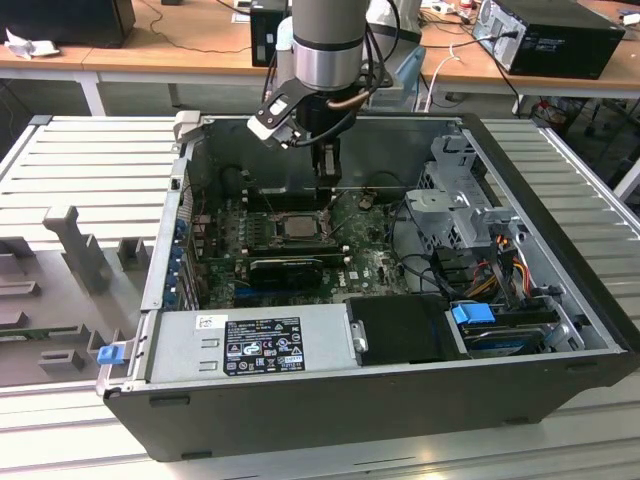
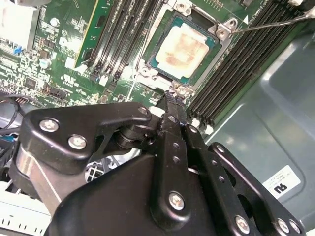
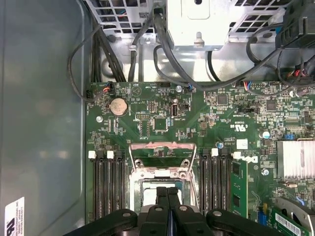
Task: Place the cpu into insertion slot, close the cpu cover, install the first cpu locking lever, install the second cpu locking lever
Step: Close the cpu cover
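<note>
The cpu, a tan-grey square chip, lies flat in the insertion slot on the green motherboard; in the exterior view the cpu is mid-board. The cpu cover, a thin metal frame with a window, stands open just beyond the socket. My gripper points down with its black fingers pressed together and nothing visible between them. Its tip is at the socket's edge, beside the chip. In the exterior view the gripper hangs at the socket's right rear. A thin locking lever juts out from one socket corner.
Black memory slots flank the socket on both sides. A long black expansion card lies in front of it, with the power supply beyond that. The drive cage and cable bundles crowd the exterior view's right. A finned heatsink sits nearby.
</note>
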`<state>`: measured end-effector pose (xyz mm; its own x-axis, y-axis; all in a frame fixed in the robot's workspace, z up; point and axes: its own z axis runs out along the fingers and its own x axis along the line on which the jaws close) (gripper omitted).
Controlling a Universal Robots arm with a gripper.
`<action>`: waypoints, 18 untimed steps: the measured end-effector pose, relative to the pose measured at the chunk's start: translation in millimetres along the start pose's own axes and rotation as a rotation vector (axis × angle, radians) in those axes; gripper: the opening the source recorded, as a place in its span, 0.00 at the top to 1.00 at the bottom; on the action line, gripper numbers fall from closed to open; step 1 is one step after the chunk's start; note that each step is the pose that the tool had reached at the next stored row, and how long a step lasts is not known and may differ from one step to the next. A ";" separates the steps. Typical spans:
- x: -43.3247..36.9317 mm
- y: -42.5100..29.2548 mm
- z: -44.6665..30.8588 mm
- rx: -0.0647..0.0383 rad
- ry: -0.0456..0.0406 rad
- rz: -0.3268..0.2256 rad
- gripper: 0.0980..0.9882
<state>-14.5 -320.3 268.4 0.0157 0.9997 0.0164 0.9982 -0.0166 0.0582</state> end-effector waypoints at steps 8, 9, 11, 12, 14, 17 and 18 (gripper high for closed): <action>0.4 20.8 -3.6 0.002 -0.0002 0.000 0.99; 0.5 25.8 -3.3 0.002 -0.0003 0.000 0.99; 0.7 36.7 -2.4 0.002 -0.0001 0.000 0.99; 0.8 40.8 -2.0 0.002 -0.0001 0.000 0.99; 1.1 52.5 0.3 0.002 0.0002 0.000 0.99; 1.7 66.7 10.0 0.002 -0.0009 -0.002 0.99; 1.7 66.6 11.8 0.002 -0.0008 -0.002 0.99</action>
<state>52.7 -319.6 260.6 0.0134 0.9998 0.0155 0.9983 -0.0143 0.0565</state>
